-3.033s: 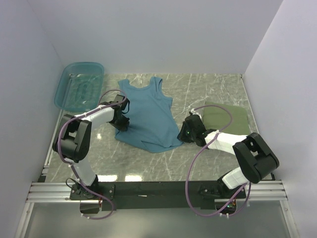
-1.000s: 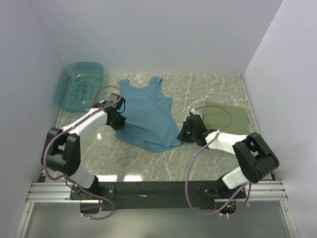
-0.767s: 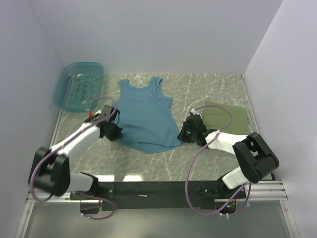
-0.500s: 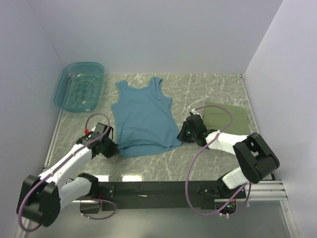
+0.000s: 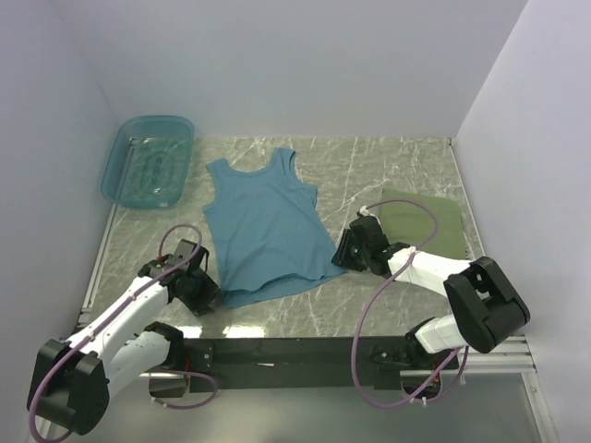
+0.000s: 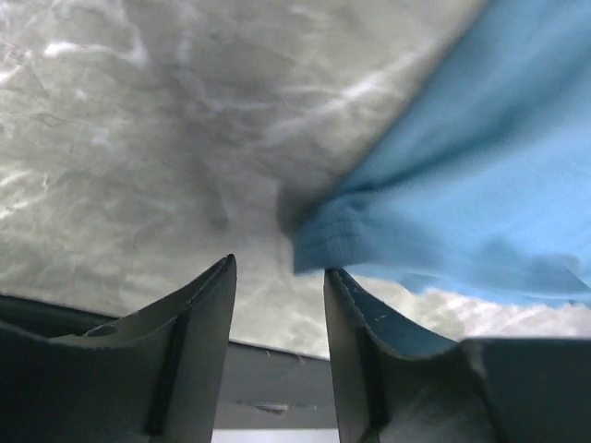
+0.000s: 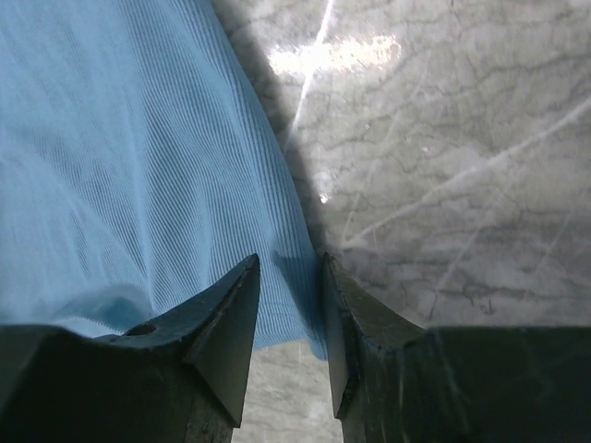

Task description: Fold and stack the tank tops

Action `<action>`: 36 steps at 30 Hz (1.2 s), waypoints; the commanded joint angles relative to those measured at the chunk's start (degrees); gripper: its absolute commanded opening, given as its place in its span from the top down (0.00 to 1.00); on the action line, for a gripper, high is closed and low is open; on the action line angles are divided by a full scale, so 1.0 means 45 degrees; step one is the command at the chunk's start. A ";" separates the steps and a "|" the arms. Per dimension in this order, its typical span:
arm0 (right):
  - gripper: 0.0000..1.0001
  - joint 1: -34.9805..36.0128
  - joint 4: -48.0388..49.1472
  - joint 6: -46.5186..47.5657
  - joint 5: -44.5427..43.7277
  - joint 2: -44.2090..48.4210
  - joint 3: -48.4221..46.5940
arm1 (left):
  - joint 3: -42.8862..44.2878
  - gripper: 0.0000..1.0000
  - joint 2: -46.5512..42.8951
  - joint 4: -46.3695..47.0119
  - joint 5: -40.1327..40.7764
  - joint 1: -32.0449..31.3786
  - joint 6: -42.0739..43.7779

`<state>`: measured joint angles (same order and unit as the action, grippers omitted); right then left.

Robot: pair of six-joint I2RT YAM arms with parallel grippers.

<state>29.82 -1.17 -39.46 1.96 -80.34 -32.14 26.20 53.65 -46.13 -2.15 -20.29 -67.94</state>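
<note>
Teal tank top (image 5: 268, 231) lying flat on table (image 5: 388, 166); left gripper (image 5: 199, 288) and right gripper (image 5: 349, 251) hovering jaws apart at its hem corners, gripping nothing. Risk: closing short, missing cloth, bunching hem

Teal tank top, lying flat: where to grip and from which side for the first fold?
Pinch the teal tank top at its two hem corners, from the near side: it lies flat, hem toward the arms, with the open left gripper and right gripper at those corners.
</note>
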 commanded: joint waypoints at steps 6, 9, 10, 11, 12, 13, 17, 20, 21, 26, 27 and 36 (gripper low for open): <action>0.59 -0.0045 -0.1108 -0.0175 -0.0298 0.0392 0.0306 | 0.2653 0.55 -0.0808 -0.1253 0.0923 -0.0021 0.0821; 0.59 -0.0026 -0.1010 -0.0273 -0.0220 0.0391 0.0384 | 0.2656 0.54 -0.0478 -0.0302 0.1279 0.0115 0.1054; 0.59 -0.0045 -0.0971 -0.0273 -0.0162 0.0333 0.0385 | 0.2655 0.54 0.0104 -0.0083 0.1376 0.0231 0.1171; 0.59 -0.0045 -0.0951 -0.0273 -0.0084 0.0294 0.0385 | 0.2675 0.53 0.0496 0.0054 0.1493 0.0329 0.1347; 0.59 -0.0045 -0.0912 -0.0312 -0.0044 0.0294 0.0404 | 0.2791 0.54 0.0964 0.0442 0.1629 0.0427 0.1561; 0.59 -0.0045 -0.0893 -0.0293 -0.0025 0.0274 0.0443 | 0.2850 0.54 0.1878 0.0601 0.1727 0.0524 0.1737; 0.59 -0.0045 -0.0795 -0.0429 0.0073 0.0352 0.0658 | 0.3046 0.56 0.3486 0.1694 0.1944 0.0779 0.2440; 0.59 -0.0026 -0.0678 -0.0566 0.0151 0.0469 0.0872 | 0.3221 0.58 0.4248 0.2300 0.1982 0.0857 0.2734; 0.59 -0.0026 -0.0658 -0.0586 0.0151 0.0469 0.0950 | 0.3280 0.59 0.4443 0.2437 0.1982 0.0915 0.2851; 0.58 -0.0045 -0.0463 -0.0703 0.0132 0.0567 0.1263 | 0.3573 0.64 0.5285 0.2944 0.2100 0.1053 0.3203; 0.58 -0.0045 -0.0385 -0.0761 0.0132 0.0586 0.1399 | 0.3535 0.68 0.5305 0.3043 0.2100 0.1053 0.3262; 0.59 -0.0045 0.0240 -0.0996 0.0620 0.0059 0.1732 | 0.4685 0.77 0.7491 0.3258 0.2510 0.1619 0.3477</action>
<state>29.69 4.71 -43.75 4.34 -77.78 -27.03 44.99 84.97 -33.61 7.03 -13.65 -53.63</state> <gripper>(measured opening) 0.410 0.240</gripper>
